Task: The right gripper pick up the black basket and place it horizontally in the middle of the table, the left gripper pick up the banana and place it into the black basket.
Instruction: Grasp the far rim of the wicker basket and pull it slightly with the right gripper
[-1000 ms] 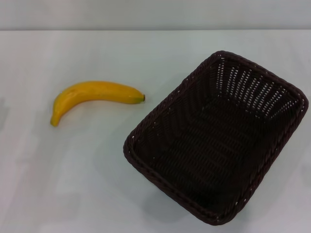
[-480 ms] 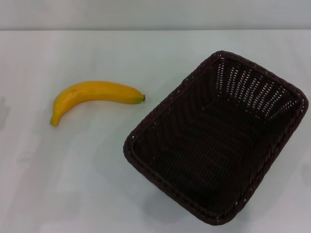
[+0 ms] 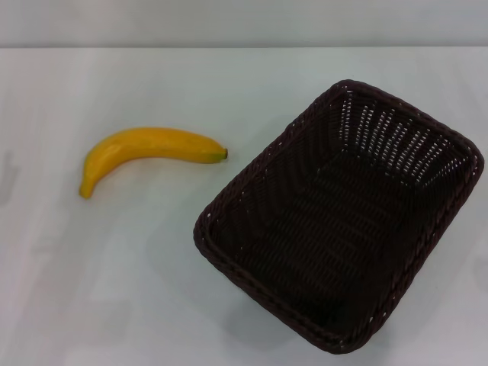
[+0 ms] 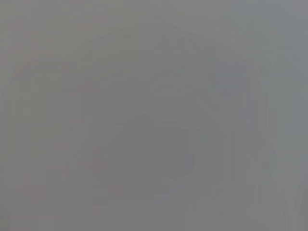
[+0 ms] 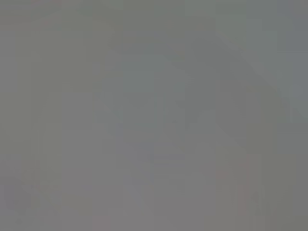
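Observation:
The black basket [image 3: 343, 217] is a dark woven wicker basket lying on the white table [image 3: 152, 290] at the right, turned at a slant, and it is empty. The yellow banana [image 3: 145, 149] lies on the table to the left of the basket, its dark tip pointing toward the basket, apart from it. Neither the left gripper nor the right gripper shows in the head view. Both wrist views show only plain grey.
The table's far edge [image 3: 244, 48] runs across the top of the head view. A faint shadow lies at the table's left edge [image 3: 6, 179].
The basket and banana have not moved. The faint shadow at the left edge has grown slightly.

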Controlling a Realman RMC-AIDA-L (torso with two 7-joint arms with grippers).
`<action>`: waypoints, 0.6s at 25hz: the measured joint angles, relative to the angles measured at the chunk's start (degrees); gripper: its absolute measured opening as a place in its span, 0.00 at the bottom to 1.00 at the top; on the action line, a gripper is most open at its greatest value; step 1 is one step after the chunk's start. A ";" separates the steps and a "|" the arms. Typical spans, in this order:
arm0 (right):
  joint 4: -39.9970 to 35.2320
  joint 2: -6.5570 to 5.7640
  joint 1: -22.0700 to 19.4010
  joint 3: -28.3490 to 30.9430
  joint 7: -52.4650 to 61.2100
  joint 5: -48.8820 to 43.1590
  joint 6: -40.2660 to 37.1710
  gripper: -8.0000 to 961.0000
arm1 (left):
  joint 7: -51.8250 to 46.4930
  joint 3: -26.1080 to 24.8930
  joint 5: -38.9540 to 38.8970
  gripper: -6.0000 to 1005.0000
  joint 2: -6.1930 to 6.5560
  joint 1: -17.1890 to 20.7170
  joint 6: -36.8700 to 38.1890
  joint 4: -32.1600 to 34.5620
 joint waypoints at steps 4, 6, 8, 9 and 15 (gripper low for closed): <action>0.00 0.00 0.06 0.45 0.00 0.00 -0.09 0.90 | 0.03 0.00 0.04 0.88 0.00 0.00 -0.02 0.00; 0.01 0.00 0.14 0.45 0.00 0.00 -0.11 0.90 | 0.05 -0.02 0.04 0.88 0.03 -0.03 0.06 0.00; 0.01 0.00 0.25 0.44 0.00 0.00 -0.15 0.90 | 0.21 -0.04 0.04 0.88 0.04 -0.11 0.19 0.00; 0.01 -0.01 0.32 0.43 0.00 0.00 -0.18 0.90 | 0.30 -0.06 0.04 0.88 0.03 -0.13 0.21 0.00; 0.01 -0.18 0.59 0.43 0.00 0.00 -0.57 0.90 | 0.05 -0.10 0.04 0.88 -0.03 -0.18 0.24 0.08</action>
